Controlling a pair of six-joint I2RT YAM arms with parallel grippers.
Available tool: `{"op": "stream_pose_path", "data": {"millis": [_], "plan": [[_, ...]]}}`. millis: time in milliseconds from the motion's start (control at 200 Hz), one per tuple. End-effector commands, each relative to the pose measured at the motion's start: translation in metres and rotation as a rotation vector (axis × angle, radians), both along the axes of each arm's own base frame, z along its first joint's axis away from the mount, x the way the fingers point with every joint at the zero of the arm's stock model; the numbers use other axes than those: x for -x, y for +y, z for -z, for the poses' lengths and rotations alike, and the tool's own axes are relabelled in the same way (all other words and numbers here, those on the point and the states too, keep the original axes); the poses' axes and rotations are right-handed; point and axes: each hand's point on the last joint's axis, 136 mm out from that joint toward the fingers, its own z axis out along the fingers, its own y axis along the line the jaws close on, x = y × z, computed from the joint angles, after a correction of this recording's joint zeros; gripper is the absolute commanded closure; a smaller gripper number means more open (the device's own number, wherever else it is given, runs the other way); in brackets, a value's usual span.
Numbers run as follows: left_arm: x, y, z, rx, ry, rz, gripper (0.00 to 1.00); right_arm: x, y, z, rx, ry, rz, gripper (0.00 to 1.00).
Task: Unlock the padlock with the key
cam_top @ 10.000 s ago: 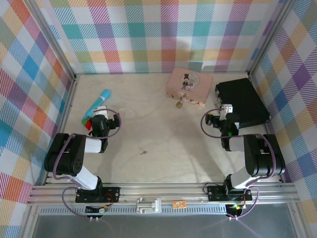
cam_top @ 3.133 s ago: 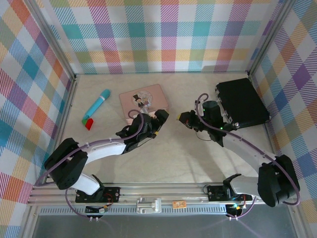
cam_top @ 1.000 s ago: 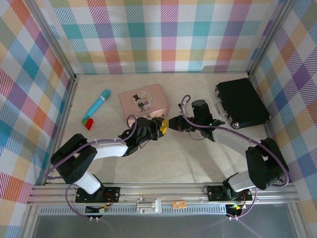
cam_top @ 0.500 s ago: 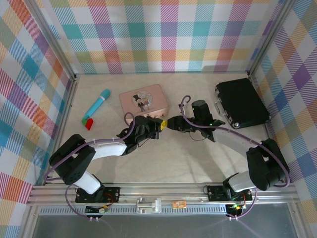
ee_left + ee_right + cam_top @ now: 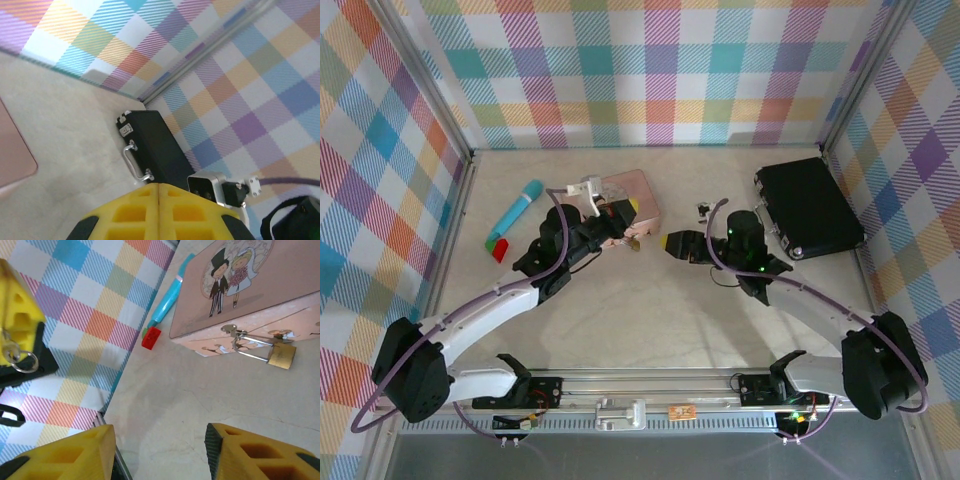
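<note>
From above, the left gripper point(image 5: 625, 210) hangs over the near edge of the pink tin point(image 5: 645, 182). The padlock point(image 5: 633, 243) lies just below and on the near side of its fingertips. The right gripper point(image 5: 670, 243) points at the padlock from just beside it, a small gap between them.

In the left wrist view, the left fingers point(image 5: 130, 215) are pressed flat together, with only a seam between the yellow pads. Past their tips, well apart, sits a black case point(image 5: 160, 150) with its handle toward them. The right arm's wrist camera point(image 5: 209, 187) is nearer, off to the right.

In the right wrist view, the right fingers point(image 5: 65, 452) stand wide apart with nothing between them. The padlock is ahead of them, nearer the right-hand finger and clear of both. Its shackle is closed through the tin's clasp point(image 5: 231, 330), so it is still locked. Far off past the left-hand finger, the left gripper's yellow tips pinch the key point(image 5: 11, 351), and its ring point(image 5: 24, 361) dangles beneath.

I judge the step in hand to be carrying the key to the lock. The padlock hangs loose from the clasp, so the next move probably calls for the right fingers to close on its brass body and steady it. Then the left gripper must come down and line the key's blade up with the keyhole, which I cannot make out here.
</note>
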Motion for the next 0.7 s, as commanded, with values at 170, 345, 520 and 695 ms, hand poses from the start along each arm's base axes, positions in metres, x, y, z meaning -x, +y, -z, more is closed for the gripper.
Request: {"op": "stream_pose_path", "data": {"millis": [170, 345, 520, 695], "plan": [[0.020, -0.018, -0.010, -0.058, -0.161, 0.158, 1.00, 0.017, 0.032, -0.063, -0.230, -0.236, -0.176, 0.54], [0.024, -0.027, -0.015, 0.023, -0.159, 0.211, 1.00, 0.020, 0.042, -0.068, -0.268, -0.268, -0.204, 0.60], [0.025, -0.030, -0.016, 0.070, -0.152, 0.228, 1.00, 0.026, 0.052, -0.072, -0.288, -0.282, -0.252, 0.67], [0.027, -0.028, -0.010, 0.083, -0.136, 0.230, 1.00, 0.026, 0.050, -0.073, -0.283, -0.294, -0.242, 0.69]]}}
